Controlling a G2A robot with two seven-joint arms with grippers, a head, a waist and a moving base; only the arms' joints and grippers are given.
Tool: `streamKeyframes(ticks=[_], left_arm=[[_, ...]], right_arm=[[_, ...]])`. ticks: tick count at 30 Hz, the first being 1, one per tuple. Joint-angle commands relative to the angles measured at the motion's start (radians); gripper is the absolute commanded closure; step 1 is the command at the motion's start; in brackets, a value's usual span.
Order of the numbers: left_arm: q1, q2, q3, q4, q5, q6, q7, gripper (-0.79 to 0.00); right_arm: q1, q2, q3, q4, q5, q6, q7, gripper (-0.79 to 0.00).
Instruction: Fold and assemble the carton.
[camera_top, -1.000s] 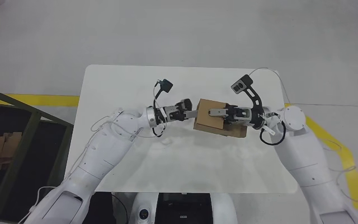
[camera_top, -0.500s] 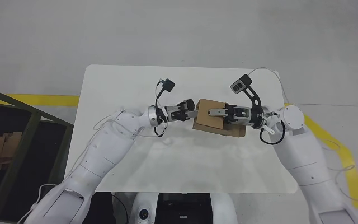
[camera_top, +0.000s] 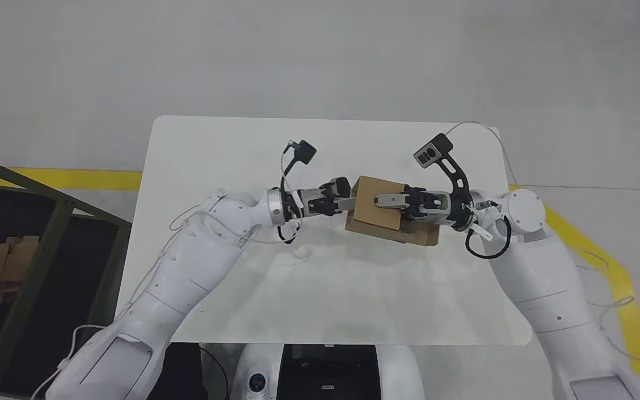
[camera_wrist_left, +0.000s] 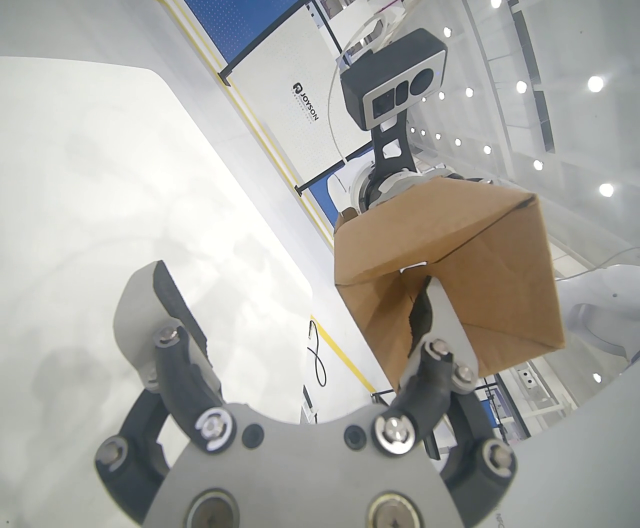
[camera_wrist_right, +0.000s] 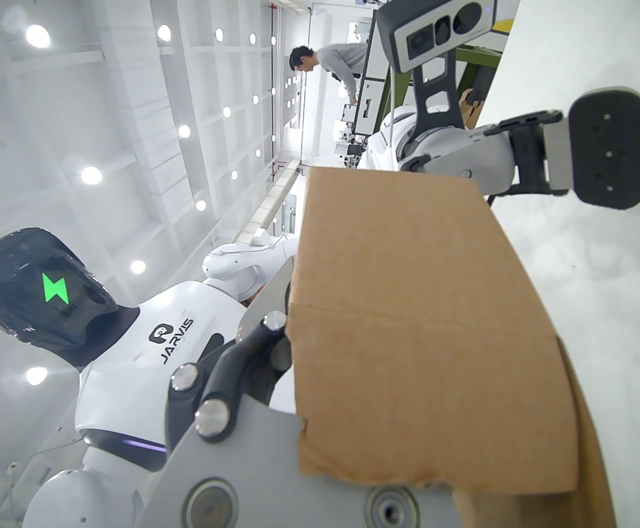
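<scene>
The carton (camera_top: 368, 221) is above the middle of the surface (camera_top: 220, 160), with the left hand (camera_top: 345, 193) at its left side and the right hand (camera_top: 383, 201) on top.

Lettering on white panel (camera_wrist_left: 285, 60)

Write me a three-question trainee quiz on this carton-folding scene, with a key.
1. True or false: the left pincer is shut on the carton.
2. Where is the carton? A) between the two arms, over the white table; B) alone at a table corner; C) on the floor.
3. Fill in: the ____ pincer has a finger lying across the carton's top face.

Key
1. False: it is open, with one finger at the carton's end flap and the other free.
2. A.
3. Right: the right pincer.
</scene>
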Motion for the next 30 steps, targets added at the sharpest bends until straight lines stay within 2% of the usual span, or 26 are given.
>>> streamKeyframes(ticks=[1, 13, 25, 30], left_arm=[[-0.002, -0.001, 0.003, 0.002, -0.002, -0.001, -0.001, -0.785], [-0.008, -0.005, 0.005, 0.001, 0.005, -0.01, 0.004, -0.785], [0.058, 0.02, -0.102, -0.03, 0.069, -0.032, 0.094, -0.785], [0.088, 0.032, -0.154, -0.053, 0.147, -0.125, 0.138, -0.785]], right_arm=[[0.0, -0.001, 0.0, 0.001, 0.0, 0.0, 0.0, 0.0], [0.0, -0.002, 0.003, 0.007, -0.004, -0.003, 0.002, 0.0], [0.008, -0.002, 0.003, 0.029, -0.025, 0.017, 0.01, 0.0], [0.051, -0.009, -0.031, 0.1, -0.078, 0.041, -0.006, 0.0]])
